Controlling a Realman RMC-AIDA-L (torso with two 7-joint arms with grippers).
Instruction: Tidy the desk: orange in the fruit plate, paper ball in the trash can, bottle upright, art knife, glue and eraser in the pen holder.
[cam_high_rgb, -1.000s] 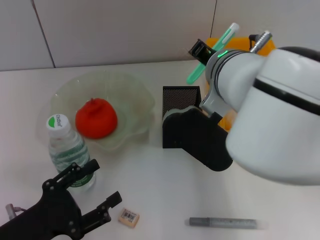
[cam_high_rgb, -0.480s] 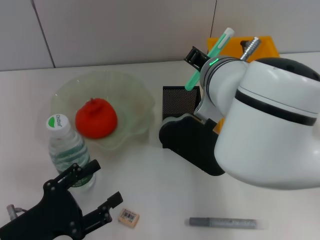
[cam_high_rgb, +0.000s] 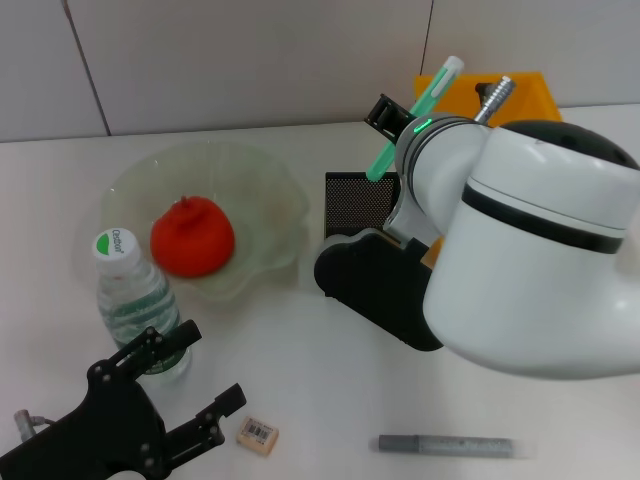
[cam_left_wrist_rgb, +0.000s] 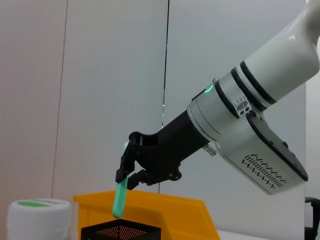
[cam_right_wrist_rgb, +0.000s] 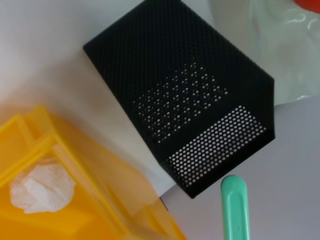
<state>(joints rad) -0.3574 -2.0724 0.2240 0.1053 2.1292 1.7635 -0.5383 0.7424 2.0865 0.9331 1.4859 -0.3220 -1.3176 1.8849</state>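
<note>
Right hand (cam_left_wrist_rgb: 131, 170) closed on a green glue stick (cam_left_wrist_rgb: 120, 196), held tilted just above the open top of the pen holder (cam_high_rgb: 360, 205), near the far edge of the tabletop (cam_high_rgb: 300, 350). Lower tip of the stick not yet inside the mesh, as far as the left wrist view shows; the same stick (cam_right_wrist_rgb: 235, 209) seen from the right wrist hanging over the holder (cam_right_wrist_rgb: 190, 100).

Done so far, judging by how things lie:
- orange (cam_high_rgb: 193, 236) resting in the fruit plate (cam_high_rgb: 270, 180), toward the left side of the tabletop;
- paper ball (cam_right_wrist_rgb: 42, 186) lying inside the trash can (cam_right_wrist_rgb: 60, 200), which stands behind the holder at the far edge;
- bottle (cam_high_rgb: 133, 300) standing upright, cap up, just in front of the plate.

Left to do:
- glue still to be lowered and released into the holder;
- eraser (cam_high_rgb: 257, 435) lying flat near the front edge of the tabletop, beside the left hand;
- grey art knife (cam_high_rgb: 446, 445) lying flat near the front edge, toward the right.

Left hand (cam_high_rgb: 200, 385) held well above the table at the front left corner, fingers spread wide and holding nothing, close to both bottle and eraser but touching neither as far as can be told.

Roughly past the halfway mark: three items settled, one in transit, two untouched.
</note>
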